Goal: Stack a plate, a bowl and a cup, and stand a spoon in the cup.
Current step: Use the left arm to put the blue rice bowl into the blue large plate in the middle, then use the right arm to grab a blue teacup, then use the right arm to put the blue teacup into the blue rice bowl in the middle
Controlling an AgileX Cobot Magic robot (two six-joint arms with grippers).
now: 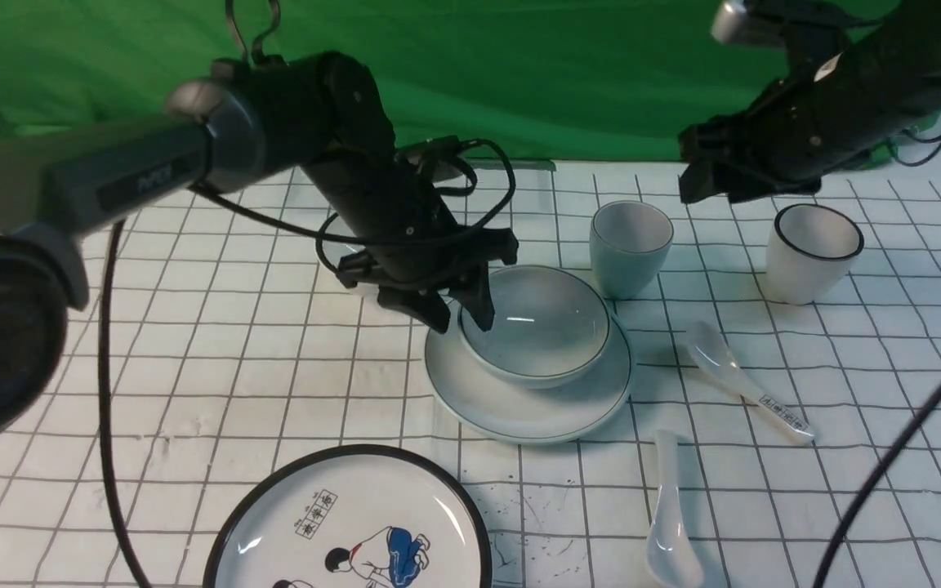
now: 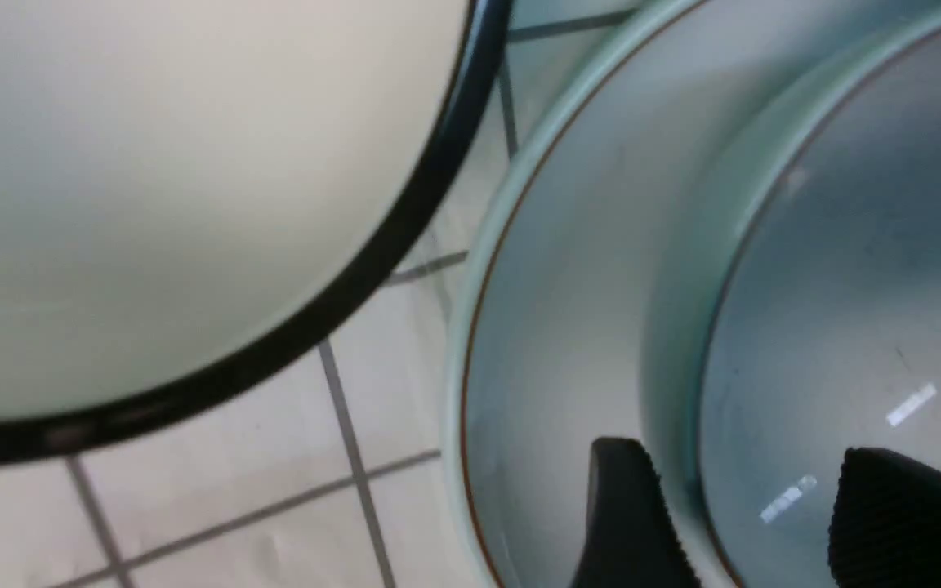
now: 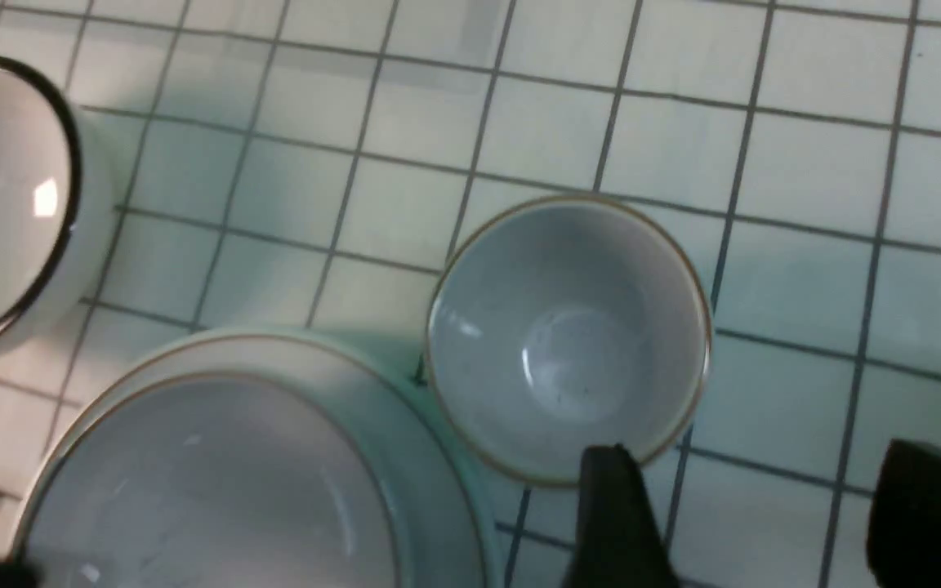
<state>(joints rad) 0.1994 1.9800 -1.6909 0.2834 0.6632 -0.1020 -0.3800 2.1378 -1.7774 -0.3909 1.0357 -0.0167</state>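
Straddling the rim of the bowl (image 1: 536,322), the left gripper (image 1: 461,321) has its jaws apart: one finger inside the bowl, one outside over the plate (image 1: 519,408). The gap is wider than the bowl's wall; nothing is clamped. The bowl sits in the plate, mid-table. The right gripper (image 3: 756,461) hovers above the cup (image 1: 630,245), jaws wide, empty. The cup stands upright just beside the plate's far right edge. The spoon (image 1: 668,523) lies flat on the table (image 1: 274,367), in front of the plate and to its right.

The left arm (image 1: 136,175) and right arm (image 1: 838,106) are black, grey-jointed, with looping black cables (image 1: 497,167).
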